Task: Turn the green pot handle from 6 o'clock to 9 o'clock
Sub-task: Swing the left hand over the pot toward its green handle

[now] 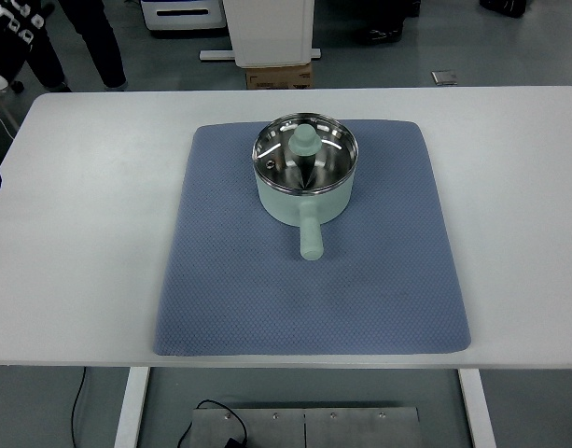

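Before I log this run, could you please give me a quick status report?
Neither hand in view. Green pot lidded on blue mat, handle at 6 o'clock, not yet rotated. Nothing near the pot on the mat.

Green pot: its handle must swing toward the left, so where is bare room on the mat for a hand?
The blue quilted mat lies bare left, right and in front of the light green metal pot. Its stubby green handle points toward the near edge. Only behind the pot, toward the mat's far edge, is it tight.
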You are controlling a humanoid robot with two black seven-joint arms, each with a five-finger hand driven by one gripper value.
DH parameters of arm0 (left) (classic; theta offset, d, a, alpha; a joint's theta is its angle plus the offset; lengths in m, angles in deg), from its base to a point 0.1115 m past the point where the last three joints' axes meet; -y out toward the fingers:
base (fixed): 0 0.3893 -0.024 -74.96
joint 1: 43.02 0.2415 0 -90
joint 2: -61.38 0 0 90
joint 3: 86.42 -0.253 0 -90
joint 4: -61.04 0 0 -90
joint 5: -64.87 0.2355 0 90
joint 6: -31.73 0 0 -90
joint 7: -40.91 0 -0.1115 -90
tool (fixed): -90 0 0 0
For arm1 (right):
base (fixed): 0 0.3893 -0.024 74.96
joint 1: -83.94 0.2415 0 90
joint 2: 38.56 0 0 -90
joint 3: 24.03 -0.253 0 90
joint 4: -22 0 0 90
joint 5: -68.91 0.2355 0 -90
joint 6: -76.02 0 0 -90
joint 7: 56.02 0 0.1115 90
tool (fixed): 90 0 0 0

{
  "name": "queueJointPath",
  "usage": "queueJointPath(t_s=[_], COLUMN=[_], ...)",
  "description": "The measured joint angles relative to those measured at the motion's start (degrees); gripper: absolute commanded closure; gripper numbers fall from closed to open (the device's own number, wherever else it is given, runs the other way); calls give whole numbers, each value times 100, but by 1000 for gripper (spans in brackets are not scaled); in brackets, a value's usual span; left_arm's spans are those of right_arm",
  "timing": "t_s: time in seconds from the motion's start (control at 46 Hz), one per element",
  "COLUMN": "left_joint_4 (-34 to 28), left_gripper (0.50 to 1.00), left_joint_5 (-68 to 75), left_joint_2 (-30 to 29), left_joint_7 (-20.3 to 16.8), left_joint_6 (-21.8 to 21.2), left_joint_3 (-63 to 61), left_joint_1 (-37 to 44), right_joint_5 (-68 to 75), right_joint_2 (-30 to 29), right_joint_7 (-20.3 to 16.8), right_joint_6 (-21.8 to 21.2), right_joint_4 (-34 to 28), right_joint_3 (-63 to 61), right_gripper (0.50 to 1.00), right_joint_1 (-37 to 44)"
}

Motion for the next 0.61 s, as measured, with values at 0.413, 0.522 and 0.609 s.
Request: queueJointPath(t_s=[0.413, 0.522, 0.609], left_joint_4=[1387, 1596, 1618], left_gripper=[500, 500, 500], left_joint_5=[645, 1152, 1592], left_joint_2=[495, 867, 1269], left_joint_7=[13, 32, 156], left_joint_6=[62, 276, 487], left_joint_3=[-1684, -1826, -1889], left_joint_1=[-1507, -1517, -1525], right_joint_5=[0, 0, 0], right_joint_2=[0, 0, 0], right_joint_7=[0, 1, 1], right_joint_6=[2, 2, 0], right_joint_4=[-1, -1, 0], right_joint_3=[0, 1, 0], right_gripper=[500, 500, 500], right_joint_1=[-1, 0, -2])
